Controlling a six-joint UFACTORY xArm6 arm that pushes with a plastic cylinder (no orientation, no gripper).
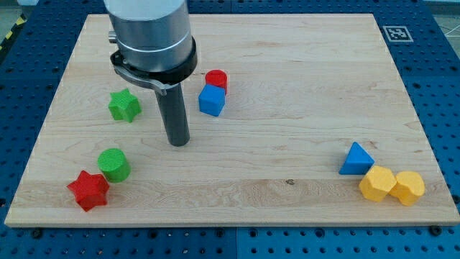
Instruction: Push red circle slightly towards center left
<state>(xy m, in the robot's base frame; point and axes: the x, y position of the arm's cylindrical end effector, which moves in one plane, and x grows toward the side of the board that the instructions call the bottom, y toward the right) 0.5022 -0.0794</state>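
The red circle (216, 79) is a short red cylinder above the board's middle, left of centre. A blue cube (212, 100) touches it from below. My tip (178, 142) is the lower end of the dark rod. It stands on the board below and to the left of both blocks, apart from them.
A green star (124, 105) lies left of the rod. A green cylinder (113, 164) and a red star (88, 190) sit at the lower left. A blue triangle (356, 160) and two yellow blocks (377, 183) (408, 187) sit at the lower right. The wooden board (287, 57) lies on a blue pegboard table.
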